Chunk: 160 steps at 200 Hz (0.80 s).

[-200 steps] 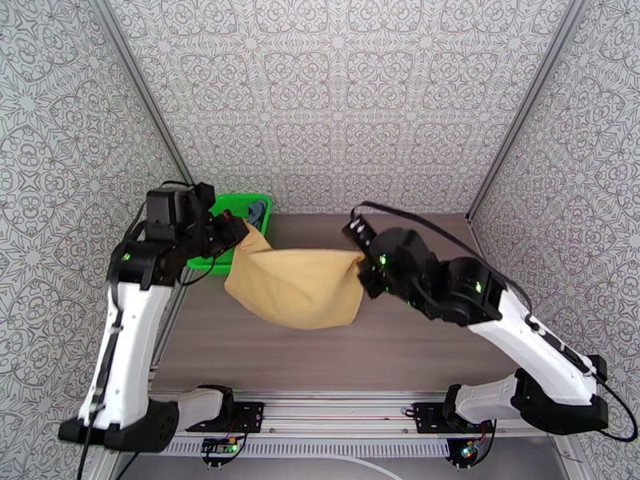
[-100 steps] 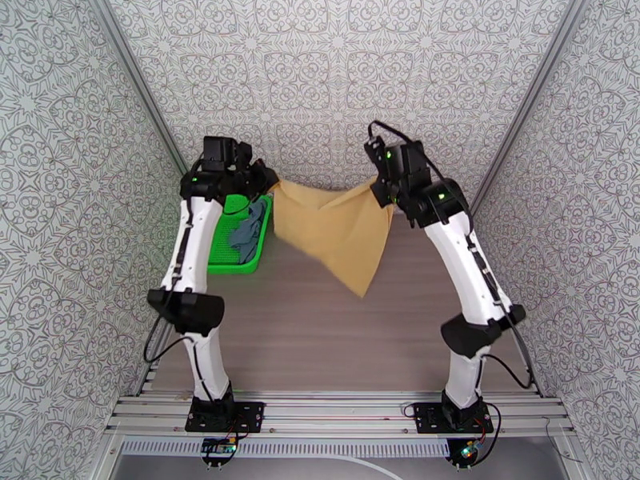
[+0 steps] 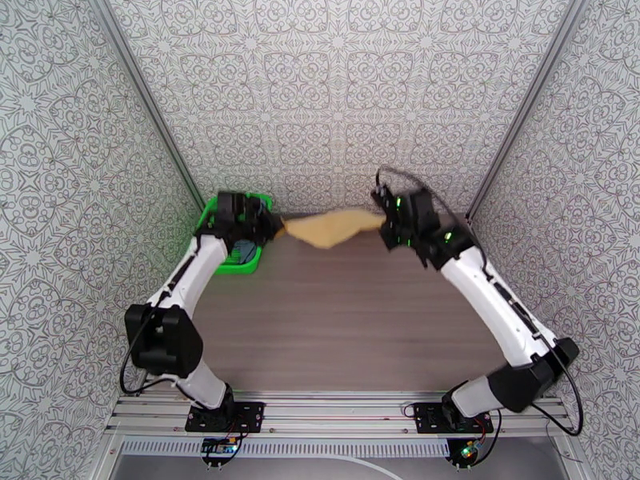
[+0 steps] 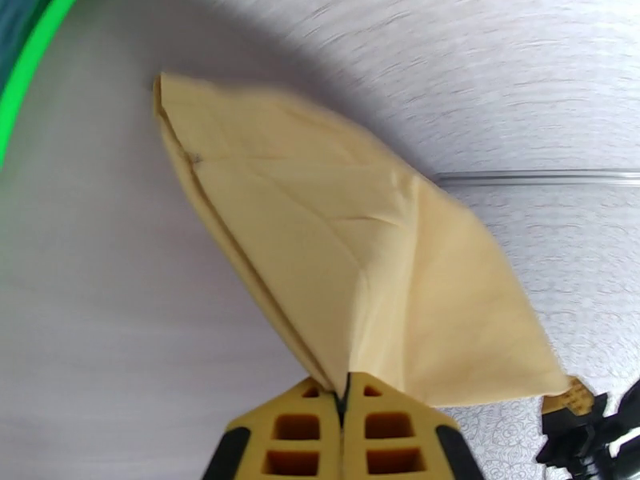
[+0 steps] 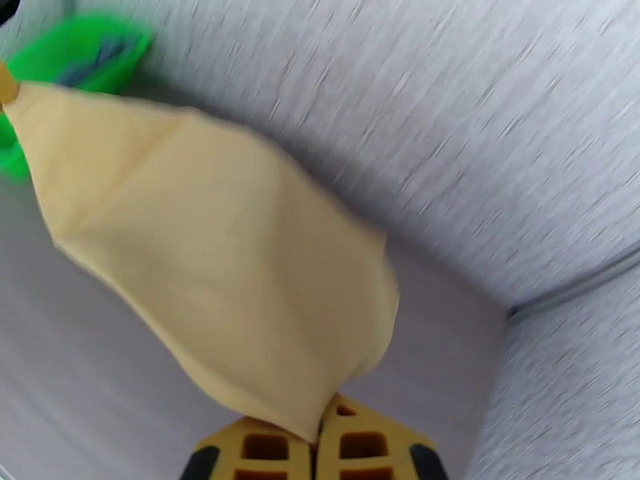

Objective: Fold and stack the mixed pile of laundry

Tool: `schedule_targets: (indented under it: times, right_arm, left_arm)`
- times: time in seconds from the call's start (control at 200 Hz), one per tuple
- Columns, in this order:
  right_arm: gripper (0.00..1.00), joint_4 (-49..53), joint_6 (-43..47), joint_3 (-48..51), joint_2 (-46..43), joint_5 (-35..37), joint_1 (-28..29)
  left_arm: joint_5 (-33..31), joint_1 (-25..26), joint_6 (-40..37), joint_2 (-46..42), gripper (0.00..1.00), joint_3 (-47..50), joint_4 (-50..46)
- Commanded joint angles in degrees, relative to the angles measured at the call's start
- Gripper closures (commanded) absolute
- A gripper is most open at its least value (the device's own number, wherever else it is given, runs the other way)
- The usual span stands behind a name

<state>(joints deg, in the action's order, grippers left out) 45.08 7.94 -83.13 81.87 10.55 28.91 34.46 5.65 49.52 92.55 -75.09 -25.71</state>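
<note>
The cloth [image 3: 332, 227] hangs stretched above the far edge of the bench [image 3: 344, 330] — left jaws clamped on its left corner, right jaws clamped on its right corner, middle sagging. The near bench lies open. The basket [image 3: 232, 270] sits in the far-left corner, just beside the left jaws, a blue-grey top [image 3: 246, 251] inside — the wall [image 3: 336, 114] close behind.

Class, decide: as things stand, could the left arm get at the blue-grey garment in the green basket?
Likely not yet. The left claw sits beside the green basket, so the blue-grey garment is near, but it is shut on the yellow cloth.
</note>
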Motion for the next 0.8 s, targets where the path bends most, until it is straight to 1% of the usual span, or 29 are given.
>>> schedule_targets:
  times: [0.0, 0.045, 0.12, 0.27, 0.365, 0.455, 0.555, 0.655, 0.715, 0.795]
  right_arm:
    - [1.0, -7.96, -11.56, 15.55, -5.4, -9.06, 1.82]
    - [1.0, -8.95, -14.63, 20.6, -6.94, -10.72, 3.36]
    - [1.0, -9.38, -19.14, 26.41, -8.82, -10.92, 7.54]
    - [1.0, -5.8, -26.94, 30.83, -11.64, -9.99, 15.26]
    - [1.0, -2.71, -30.46, 31.79, -13.7, -9.75, 18.58]
    - [1.0, 0.59, -32.66, 31.89, -15.55, -9.67, 20.25]
    - [1.0, 4.28, -33.65, 31.09, -17.13, -7.96, 20.68]
    - [1.0, 7.44, -33.77, 28.71, -17.09, -2.12, 20.62]
    - [1.0, 8.55, -32.91, 26.79, -15.93, 2.28, 20.57]
    - [1.0, 9.73, -30.78, 23.85, -13.25, 7.34, 19.06]
  left_arm:
    - [0.57, 0.87, 2.51, -3.3, 1.0, 14.67, 13.97]
    - [0.8, 1.48, 3.08, -4.01, 1.0, 19.41, 15.98]
    - [1.29, 2.97, 4.58, -5.02, 1.0, 26.16, 19.27]
    - [1.55, 5.23, 7.43, -9.1, 1.0, 36.16, 22.5]
    - [1.0, 5.14, 8.87, -14.42, 1.0, 42.27, 21.41]
    - [-0.07, 4.18, 8.73, -21.37, 1.0, 46.17, 16.08]
    - [-1.82, 1.87, 6.92, -29.91, 1.0, 46.99, 6.67]
    - [-2.44, -1.83, 5.15, -35.74, 1.0, 44.67, 0.46]
    - [-2.28, -3.84, 4.1, -36.18, 1.0, 41.87, -1.13]
    - [-1.66, -5.04, 3.14, -33.23, 1.0, 37.57, -1.13]
